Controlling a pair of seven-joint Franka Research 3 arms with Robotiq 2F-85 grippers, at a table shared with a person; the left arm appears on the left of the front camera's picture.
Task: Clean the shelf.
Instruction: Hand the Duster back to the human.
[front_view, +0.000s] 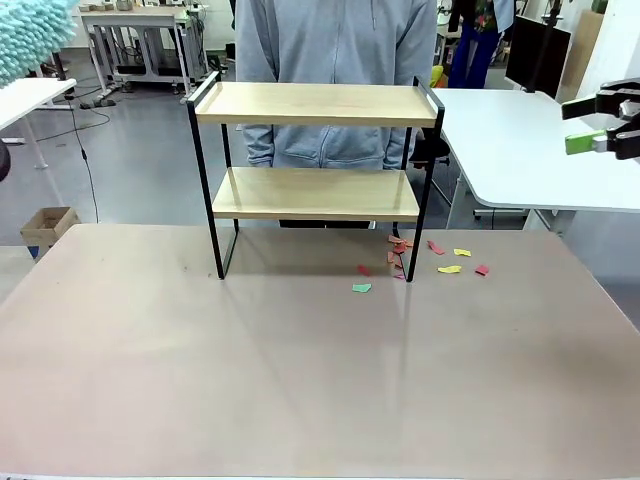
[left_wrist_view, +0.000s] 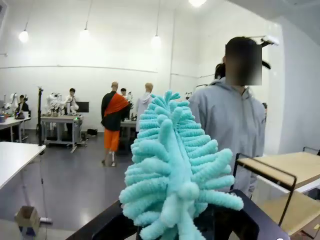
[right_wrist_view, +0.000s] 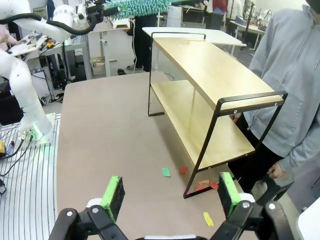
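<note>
High at my left, my left gripper (left_wrist_view: 200, 227) clamps a fluffy turquoise duster (left_wrist_view: 175, 175); right gripper (right_wrist_view: 170, 195) gapes. Next: sweep the 2-tier wooden shelf (front_view: 315, 150).

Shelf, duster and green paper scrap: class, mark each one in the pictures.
shelf (front_view: 315, 104), front view, middle of its top board.
duster (left_wrist_view: 175, 165), left wrist view, centre of its fluffy turquoise head.
green paper scrap (front_view: 361, 288), front view, its middle, on the table.

The shelf (front_view: 315, 104) stood upright toward the table's far edge, two light wooden boards in a thin black frame. Both boards looked bare, with bits of colored paper scraps (front_view: 420, 256) on the table around its right legs.
</note>
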